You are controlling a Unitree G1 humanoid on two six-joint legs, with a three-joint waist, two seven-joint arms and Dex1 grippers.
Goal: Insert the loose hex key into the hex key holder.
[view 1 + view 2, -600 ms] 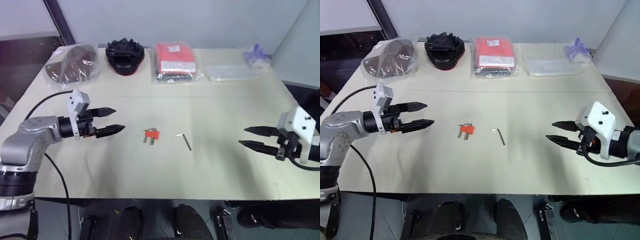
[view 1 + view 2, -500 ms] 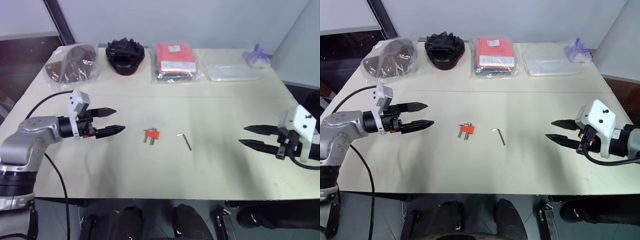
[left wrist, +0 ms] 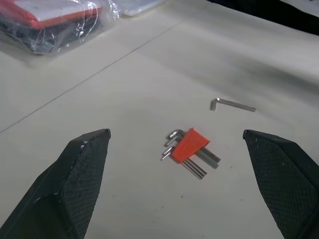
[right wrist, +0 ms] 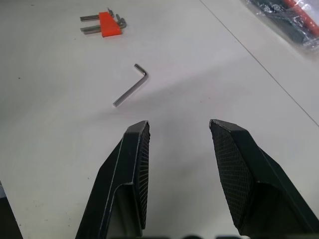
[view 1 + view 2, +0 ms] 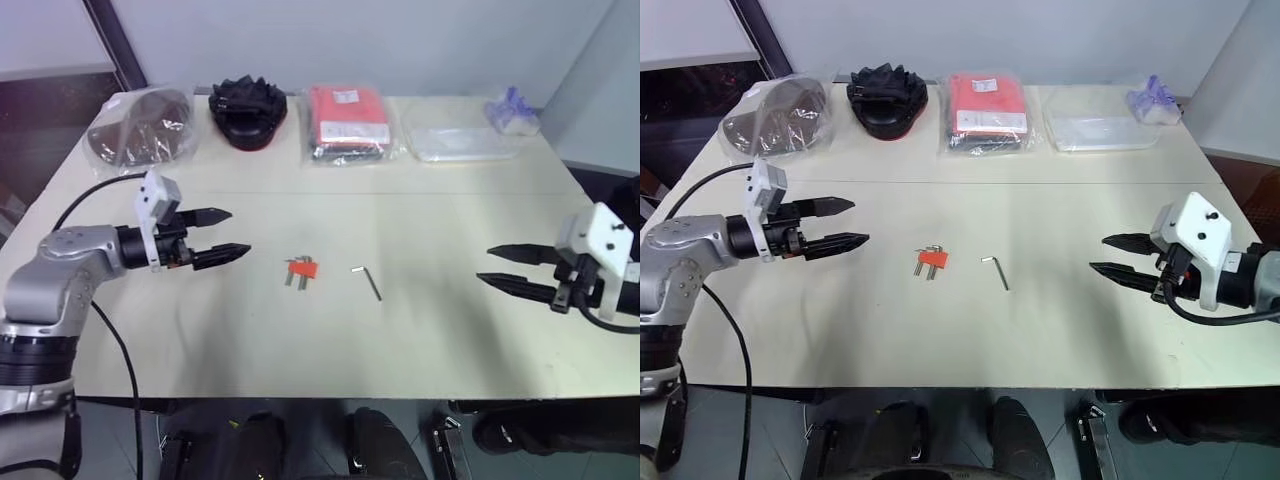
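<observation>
The left hand (image 5: 860, 224) hovers over the bench (image 5: 1060, 330) near its left edge, fingers spread wide and empty, aimed at the middle. The hex key holder (image 5: 932, 260) lies flat near the centre of the bench, a little toward the front edge. Just beside it to the right, not touching, lies the loose hex key (image 5: 996, 271). Near the right edge, the right hand (image 5: 1098, 255) hangs with fingers parted, gripping nothing.
</observation>
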